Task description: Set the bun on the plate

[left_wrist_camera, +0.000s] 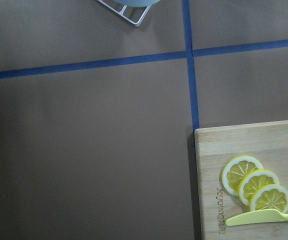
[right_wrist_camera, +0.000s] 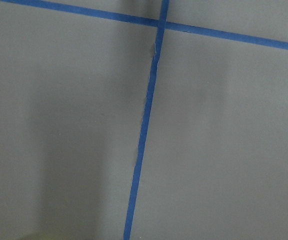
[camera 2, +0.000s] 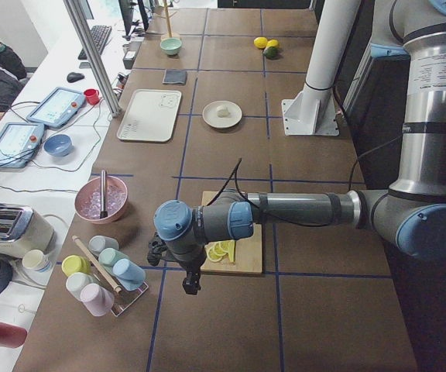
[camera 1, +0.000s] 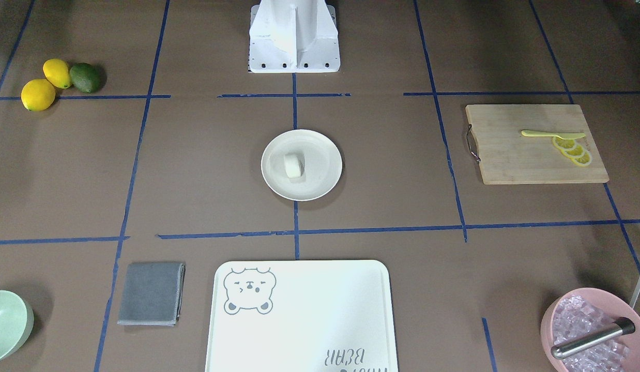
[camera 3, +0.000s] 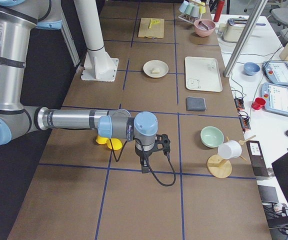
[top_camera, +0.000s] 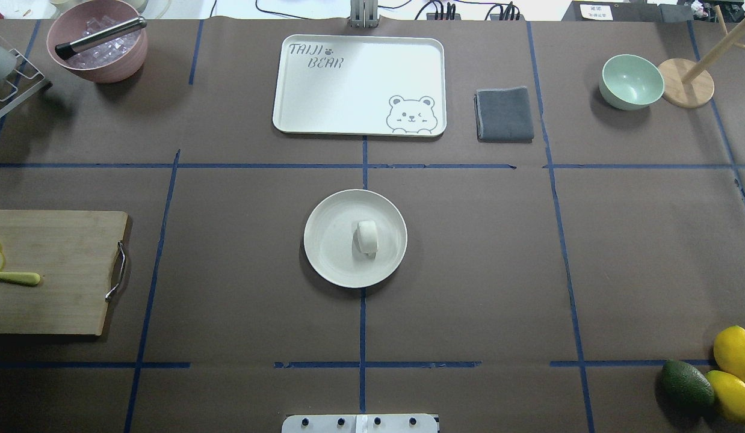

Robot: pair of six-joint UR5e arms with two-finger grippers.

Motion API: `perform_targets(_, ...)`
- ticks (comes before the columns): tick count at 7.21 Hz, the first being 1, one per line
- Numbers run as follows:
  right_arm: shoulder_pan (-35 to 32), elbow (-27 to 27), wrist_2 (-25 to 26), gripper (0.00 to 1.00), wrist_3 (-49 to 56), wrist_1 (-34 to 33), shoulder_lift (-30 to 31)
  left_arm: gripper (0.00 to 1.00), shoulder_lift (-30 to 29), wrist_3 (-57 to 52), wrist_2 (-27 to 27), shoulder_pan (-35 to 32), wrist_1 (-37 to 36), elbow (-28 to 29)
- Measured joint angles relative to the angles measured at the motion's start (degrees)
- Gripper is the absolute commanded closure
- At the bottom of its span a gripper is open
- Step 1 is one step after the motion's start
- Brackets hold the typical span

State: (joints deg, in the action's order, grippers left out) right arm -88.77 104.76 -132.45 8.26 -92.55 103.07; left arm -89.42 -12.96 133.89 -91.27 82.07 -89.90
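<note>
Bun (top_camera: 367, 237): lies on the plate, close to its middle, at the centre of the table.
Left pincer (camera 2: 190, 288): hangs pointing down over the table, by the end of the cutting board; holding nothing, but seen only from the side, so I cannot tell how far open it is.
Right pincer (camera 3: 144, 170): hangs pointing down near the lemons; likewise holding nothing, and again I cannot tell how far open.
Robot base (top_camera: 360, 423): at the near edge.
Lemons (top_camera: 735, 344): two, touching an avocado (top_camera: 686, 383), near right corner.
Cutting board (top_camera: 53, 288): left side, carrying three lemon slices (camera 1: 573, 150) and a yellow knife (camera 1: 550, 134).
Plate (top_camera: 330, 240): round, mid-table, on a tape line.
Tray (top_camera: 348, 84): beyond the plate, bear print.
Cloth (top_camera: 504, 114): grey, folded, just right of the tray.
Green bowl (top_camera: 631, 81): far right.
Pink bowl (top_camera: 98, 48): far left, ice and a metal tool inside.
</note>
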Motion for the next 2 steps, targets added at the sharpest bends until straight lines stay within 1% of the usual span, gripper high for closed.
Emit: perform_targets(2, 0.0, 0.1, 0.0, 0.0, 0.0, 0.0, 0.0, 0.0, -0.1, 0.2, -0.1, 0.1, 0.1, -0.3)
